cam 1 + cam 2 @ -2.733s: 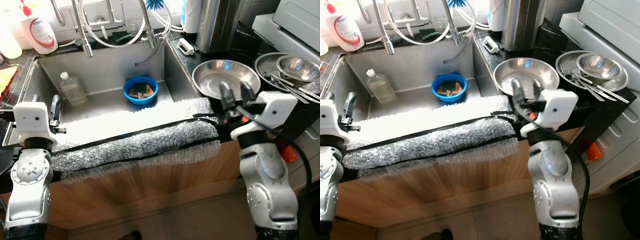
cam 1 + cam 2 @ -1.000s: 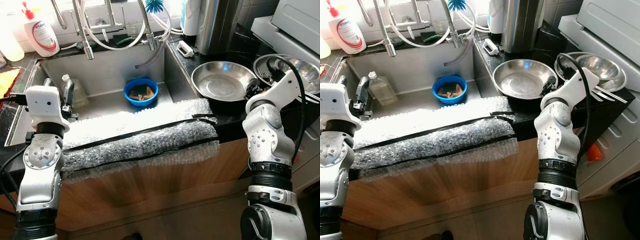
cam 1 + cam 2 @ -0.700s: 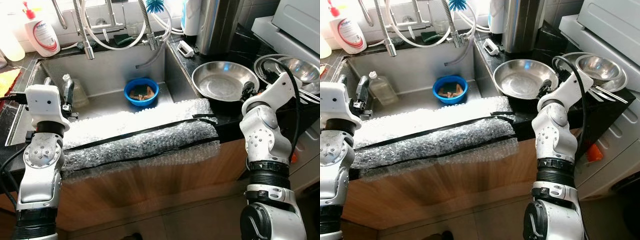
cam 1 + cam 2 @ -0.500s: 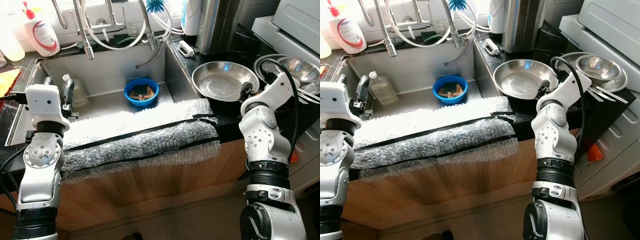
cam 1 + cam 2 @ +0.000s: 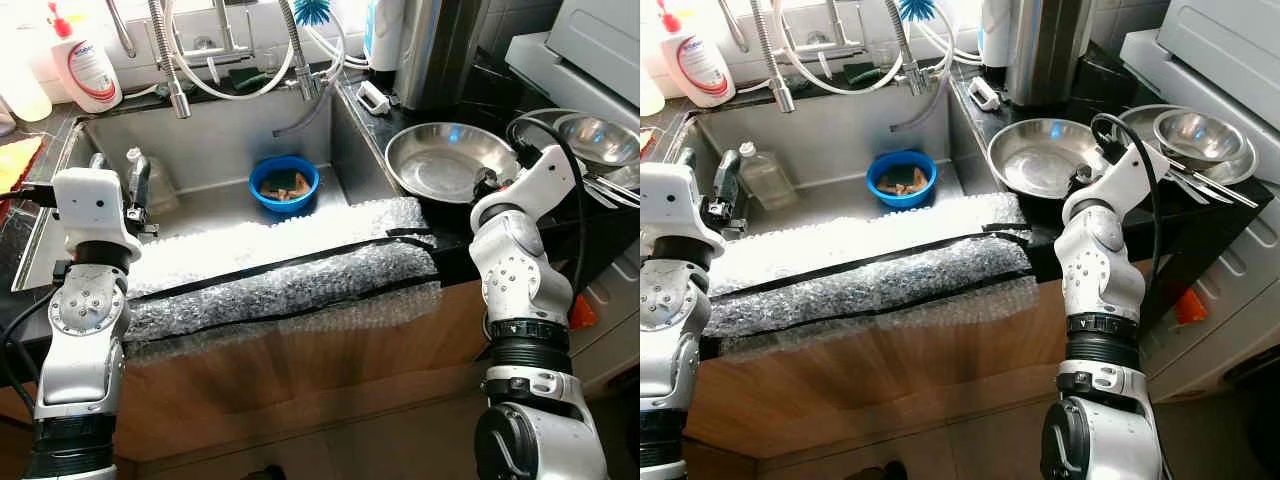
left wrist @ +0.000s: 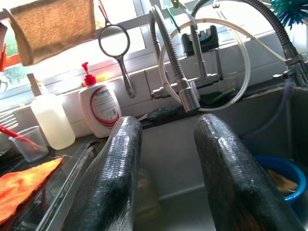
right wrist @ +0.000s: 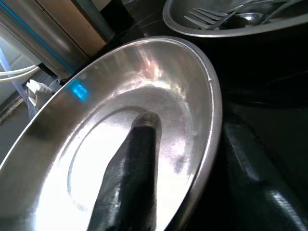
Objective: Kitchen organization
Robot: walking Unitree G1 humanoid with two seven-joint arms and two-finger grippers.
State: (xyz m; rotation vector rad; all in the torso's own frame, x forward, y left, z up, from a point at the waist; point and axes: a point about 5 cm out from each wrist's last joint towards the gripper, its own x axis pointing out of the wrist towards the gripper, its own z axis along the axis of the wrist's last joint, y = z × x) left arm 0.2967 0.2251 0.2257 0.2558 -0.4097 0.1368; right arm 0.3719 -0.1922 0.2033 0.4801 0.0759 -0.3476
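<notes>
Right claw (image 7: pixel 185 168) has swung from the counter's front edge onto the steel pan (image 5: pixel 445 165), fingers straddling its rim, elbow bent; left claw (image 6: pixel 166 183) open over the sink (image 5: pixel 215 130).

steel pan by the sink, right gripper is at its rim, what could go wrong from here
The right gripper straddles the steel pan rim, one finger inside and one outside; a thin, slick rim could slip or tip when lifted. The forks on the neighbouring plate lie close, so a swing might knock them.
</notes>
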